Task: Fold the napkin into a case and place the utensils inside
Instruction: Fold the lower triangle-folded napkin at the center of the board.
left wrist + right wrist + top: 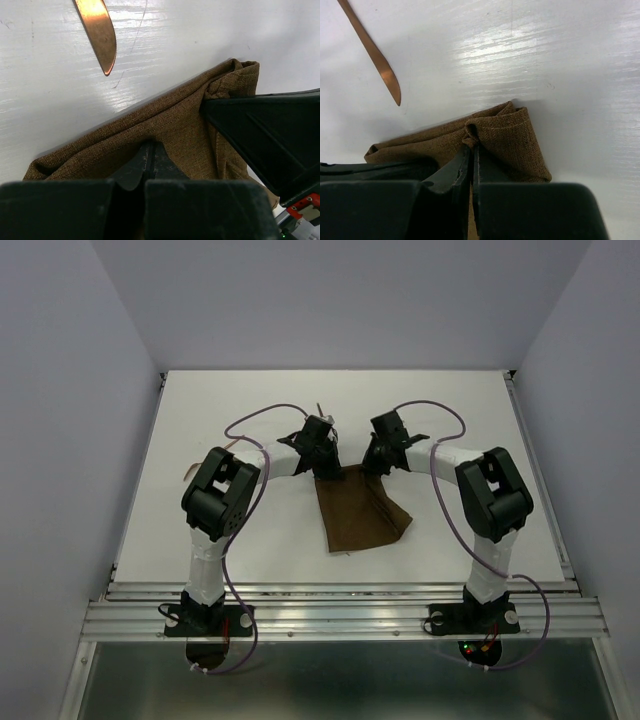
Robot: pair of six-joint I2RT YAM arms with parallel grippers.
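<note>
While pinched along far edge, napkin (360,515) lying partly folded at middle of table (460,420). Left gripper (148,152), right gripper (472,150): jaws pressed together on cloth folds. Utensil (97,30) outside napkin, on bare table beyond far edge, apart.

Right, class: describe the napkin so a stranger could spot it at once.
Find the white table and look at its middle. The napkin is the brown woven cloth pinched by the left gripper and right gripper, the only soft, wide thing near a thin coppery utensil.
</note>
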